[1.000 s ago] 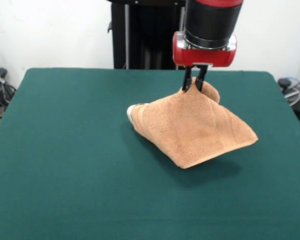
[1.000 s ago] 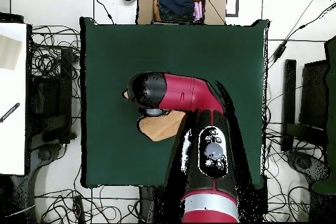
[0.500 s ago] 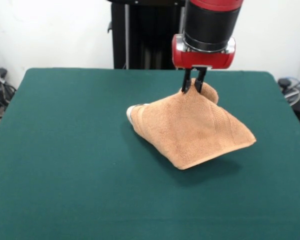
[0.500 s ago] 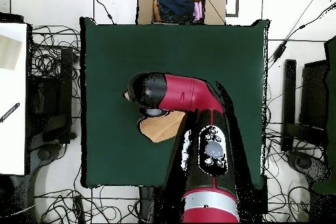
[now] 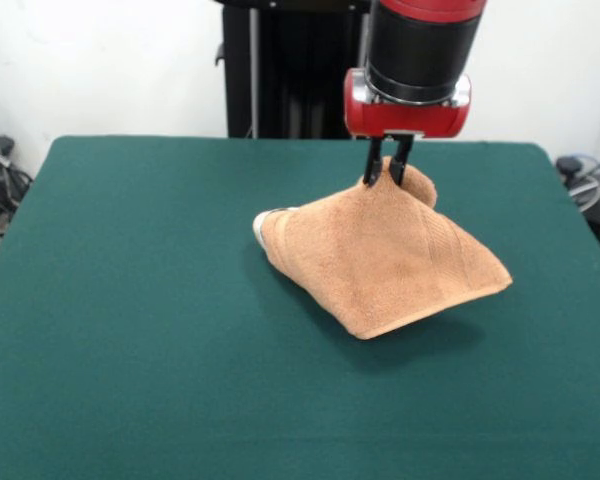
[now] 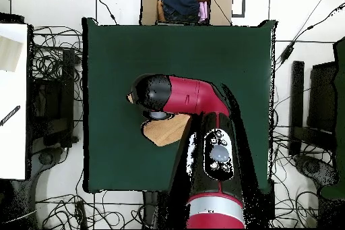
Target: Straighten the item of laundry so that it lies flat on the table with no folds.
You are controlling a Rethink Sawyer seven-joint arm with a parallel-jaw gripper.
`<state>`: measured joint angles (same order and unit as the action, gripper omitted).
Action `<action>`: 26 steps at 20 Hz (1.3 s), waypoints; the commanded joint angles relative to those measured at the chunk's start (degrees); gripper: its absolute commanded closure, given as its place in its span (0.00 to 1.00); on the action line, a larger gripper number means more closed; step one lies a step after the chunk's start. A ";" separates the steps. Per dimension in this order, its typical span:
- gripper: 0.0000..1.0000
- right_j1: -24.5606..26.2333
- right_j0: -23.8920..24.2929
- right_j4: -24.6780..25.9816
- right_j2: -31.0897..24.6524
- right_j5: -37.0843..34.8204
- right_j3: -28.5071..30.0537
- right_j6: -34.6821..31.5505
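No readable text in either view.
The towel (image 5: 385, 262) shows a small white label (image 5: 263, 226) at its left corner in the front view, but nothing on it can be made out; the arm (image 6: 202, 99) carries no legible brand or number.
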<state>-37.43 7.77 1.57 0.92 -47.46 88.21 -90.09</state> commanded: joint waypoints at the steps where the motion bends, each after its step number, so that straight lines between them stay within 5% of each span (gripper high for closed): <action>1: 1.00 0.45 0.52 0.48 -1.35 0.42 1.27 -7.24; 26: 1.00 0.74 -0.22 1.19 -0.67 0.73 0.37 -7.86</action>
<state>-37.36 7.77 1.57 0.92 -47.46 88.01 -90.09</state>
